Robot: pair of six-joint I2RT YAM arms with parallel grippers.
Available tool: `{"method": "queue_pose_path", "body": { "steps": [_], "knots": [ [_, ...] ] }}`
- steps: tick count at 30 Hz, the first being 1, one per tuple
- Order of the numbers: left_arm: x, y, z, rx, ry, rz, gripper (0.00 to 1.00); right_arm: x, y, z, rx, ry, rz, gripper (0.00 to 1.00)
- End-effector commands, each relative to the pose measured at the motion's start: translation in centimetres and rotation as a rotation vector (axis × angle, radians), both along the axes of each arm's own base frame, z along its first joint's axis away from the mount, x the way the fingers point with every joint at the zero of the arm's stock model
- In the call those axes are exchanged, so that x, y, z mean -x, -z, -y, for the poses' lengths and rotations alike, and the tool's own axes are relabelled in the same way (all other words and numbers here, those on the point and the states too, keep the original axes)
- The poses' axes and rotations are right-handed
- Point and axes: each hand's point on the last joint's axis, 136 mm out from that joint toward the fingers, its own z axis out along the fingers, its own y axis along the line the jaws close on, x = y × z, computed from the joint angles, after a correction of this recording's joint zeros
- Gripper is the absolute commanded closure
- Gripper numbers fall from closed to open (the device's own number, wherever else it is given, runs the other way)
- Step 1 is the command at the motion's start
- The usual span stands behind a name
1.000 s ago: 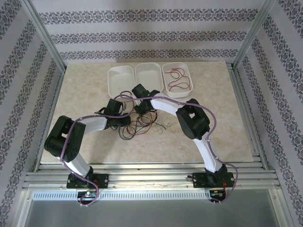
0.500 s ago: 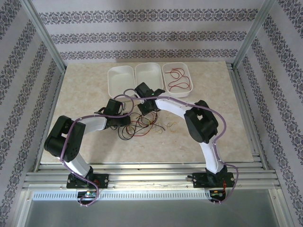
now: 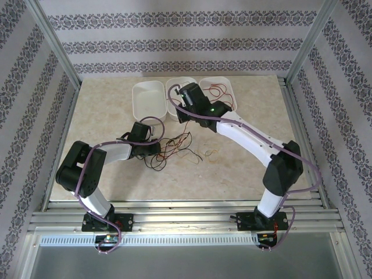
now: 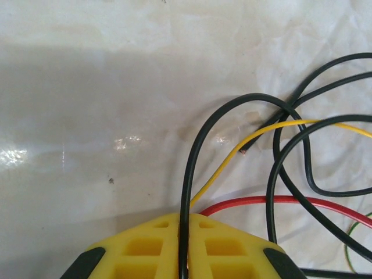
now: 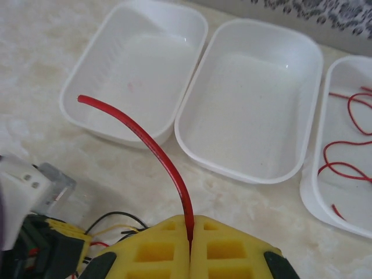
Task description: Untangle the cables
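The cables (image 3: pixel 174 151) lie in a loose tangle of black, red and yellow wire at the table's middle. My left gripper (image 3: pixel 150 149) rests low at the tangle's left edge. In the left wrist view this gripper (image 4: pixel 187 216) is shut on a black cable (image 4: pixel 197 145), with a yellow wire (image 4: pixel 256 136) and a red wire (image 4: pixel 261 200) running beside it. My right gripper (image 3: pixel 181 115) hangs raised near the trays. In the right wrist view it (image 5: pixel 190 220) is shut on a red cable (image 5: pixel 145 139) that arcs up and to the left.
Three white trays stand in a row at the back: the left tray (image 5: pixel 139 64) and middle tray (image 5: pixel 250 104) hold nothing, and the right tray (image 5: pixel 318 168) holds red wires (image 5: pixel 343 165). A yellowish loop (image 3: pixel 210 154) lies right of the tangle.
My right arm has risen from the tangle and stretched back toward the trays, drawing a red cable out with it. Its jaws closed during that time. The left arm stayed put.
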Motion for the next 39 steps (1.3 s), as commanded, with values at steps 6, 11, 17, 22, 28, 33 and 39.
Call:
{"method": "queue_pose_path", "body": {
  "steps": [6,11,17,22,28,33,39],
  "knots": [
    [0.3,1.3,-0.6,0.0,-0.026,-0.029,0.91,2.4,-10.3,3.0,-0.137,0.05,0.18,1.0],
    [0.3,1.5,-0.7,-0.005,-0.026,-0.032,0.95,4.1,-15.4,5.4,-0.166,0.067,0.282,1.0],
    [0.2,1.7,-0.7,0.0,-0.032,-0.04,0.98,5.3,-20.3,7.8,-0.192,0.086,0.386,1.0],
    [0.3,1.8,-0.7,0.001,-0.035,-0.044,0.99,5.8,-23.4,9.0,-0.199,0.09,0.455,1.0],
    [0.3,2.0,-0.6,0.008,-0.041,-0.044,1.0,6.2,-27.6,9.9,-0.188,0.09,0.539,1.0],
    [-0.1,1.8,-0.2,0.028,-0.036,-0.034,1.0,6.4,-30.9,10.5,-0.181,0.098,0.613,1.0],
    [-2.7,-2.8,2.0,0.144,-0.001,0.087,0.93,5.8,-29.9,9.3,-0.207,0.073,0.582,1.0]
  ]
}}
